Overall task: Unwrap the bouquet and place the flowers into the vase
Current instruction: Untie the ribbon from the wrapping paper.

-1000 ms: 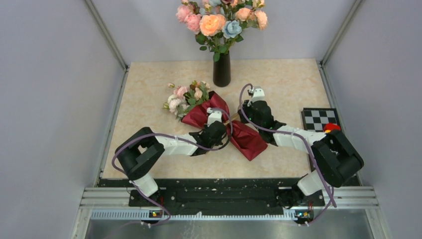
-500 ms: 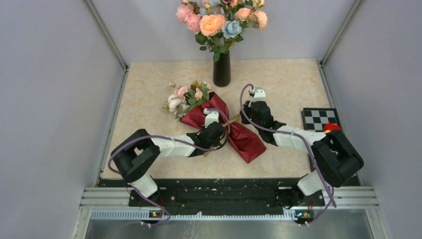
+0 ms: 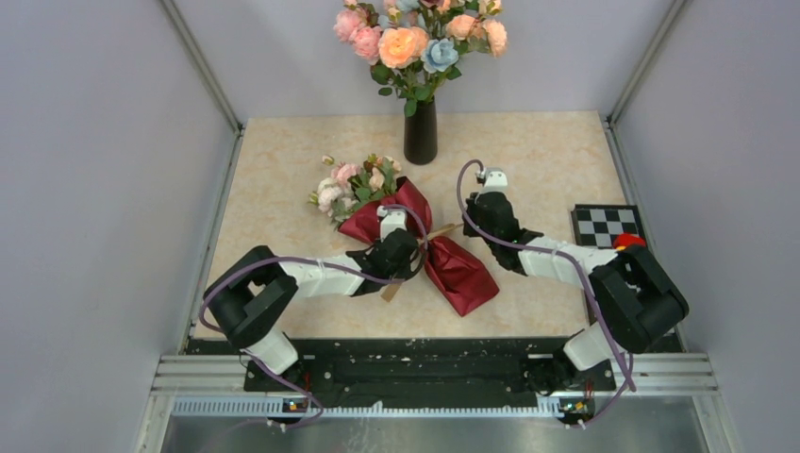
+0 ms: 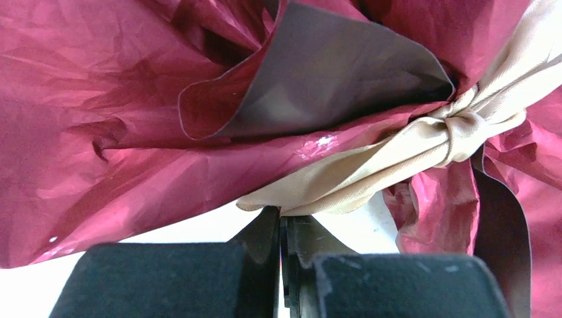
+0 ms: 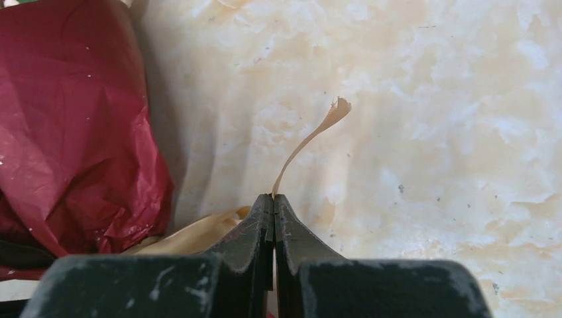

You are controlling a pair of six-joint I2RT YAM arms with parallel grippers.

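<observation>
Beige tabletop point(image 3: 547, 160); low bent arms point(image 3: 321, 274); left hand point(image 4: 283, 222), right hand point(image 5: 274, 202) tight on ribbon point(image 4: 397, 149).

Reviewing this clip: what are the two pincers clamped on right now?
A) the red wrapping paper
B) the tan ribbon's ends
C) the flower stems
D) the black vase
B: in the wrist views the left pincer and right pincer are each shut on a strand of the tan ribbon tied round the bouquet.

Both arms are reaching forward and inward, lying low.
The left gripper point(image 4: 281, 222) and the right gripper point(image 5: 274, 199) are each pressing their jaws tightly together, with the elbows bending outward and the wrists angling toward each other.
</observation>
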